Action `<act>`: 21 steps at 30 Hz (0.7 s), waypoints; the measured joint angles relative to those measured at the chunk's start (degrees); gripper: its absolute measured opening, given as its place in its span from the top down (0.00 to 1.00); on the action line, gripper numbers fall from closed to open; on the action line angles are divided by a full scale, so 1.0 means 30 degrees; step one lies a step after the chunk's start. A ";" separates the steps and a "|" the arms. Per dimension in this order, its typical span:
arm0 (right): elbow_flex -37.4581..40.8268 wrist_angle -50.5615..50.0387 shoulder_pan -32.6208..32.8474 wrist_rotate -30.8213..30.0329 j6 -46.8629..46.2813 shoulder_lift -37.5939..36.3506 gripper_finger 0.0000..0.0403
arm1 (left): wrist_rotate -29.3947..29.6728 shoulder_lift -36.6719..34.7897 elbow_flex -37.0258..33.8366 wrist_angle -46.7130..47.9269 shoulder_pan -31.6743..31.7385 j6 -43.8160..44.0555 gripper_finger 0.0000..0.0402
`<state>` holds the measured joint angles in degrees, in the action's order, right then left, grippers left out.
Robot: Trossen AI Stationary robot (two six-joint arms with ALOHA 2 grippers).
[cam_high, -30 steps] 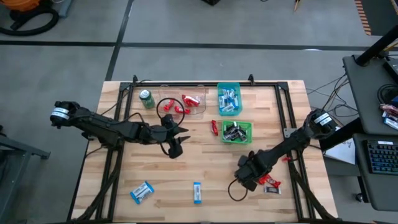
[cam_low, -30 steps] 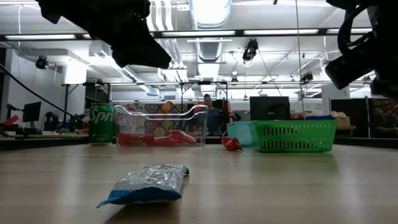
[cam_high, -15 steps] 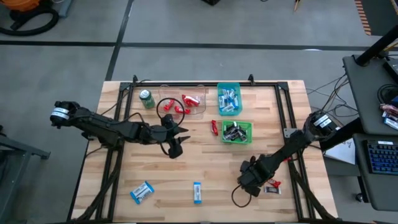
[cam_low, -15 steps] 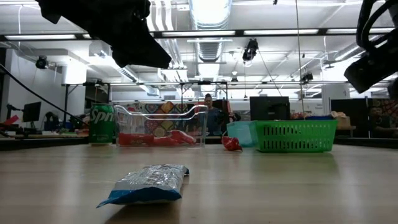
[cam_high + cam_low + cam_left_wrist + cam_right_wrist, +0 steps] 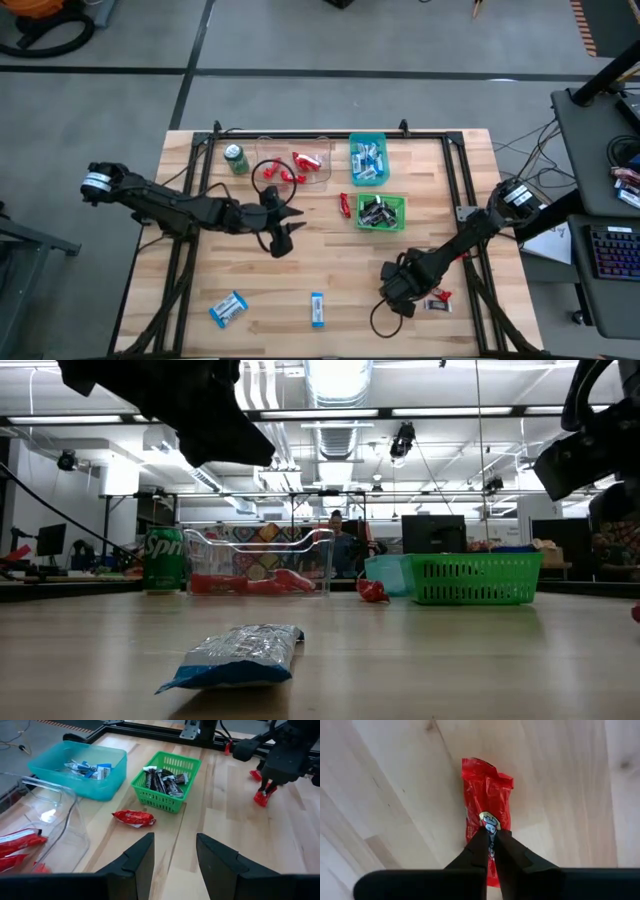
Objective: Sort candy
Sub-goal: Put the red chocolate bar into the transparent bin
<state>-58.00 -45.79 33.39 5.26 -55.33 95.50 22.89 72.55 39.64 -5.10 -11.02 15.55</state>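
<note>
Down at the near right of the pale wooden table point(image 5: 330, 265), the right gripper point(image 5: 491, 841) has its two dark fingers pinched together on a shiny red wrapped candy bar point(image 5: 486, 815) lying flat on the wood. The left gripper point(image 5: 174, 851) hangs mid-table with its fingers parted and empty, near the green mesh basket point(image 5: 165, 785) of dark candies.

Glossy red candy wrapper point(image 5: 487, 810), pale wood table point(image 5: 395, 795)

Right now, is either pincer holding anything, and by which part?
The right pincer is shut on a red candy bar, pinching it near the middle of its length. The left pincer is open and holds nothing.
</note>
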 joint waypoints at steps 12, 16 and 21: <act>0.0073 0.3447 -0.0176 -0.6064 0.3163 -0.0966 0.98 | -0.0005 0.0719 0.0000 -0.1790 -0.1470 -0.0198 0.68; 0.0073 0.5533 -0.0264 -0.9291 0.4936 -0.1160 0.98 | 0.0001 0.2118 -0.0009 -0.3660 -0.1899 -0.0612 0.68; 0.0073 0.9216 -0.0492 -1.4898 0.7515 -0.1173 0.98 | -0.0001 0.4456 -0.0015 -0.7517 -0.2027 -0.0893 0.68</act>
<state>-57.78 -18.14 31.91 -39.44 -32.78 91.98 22.89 85.92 39.59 -27.65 -17.10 12.87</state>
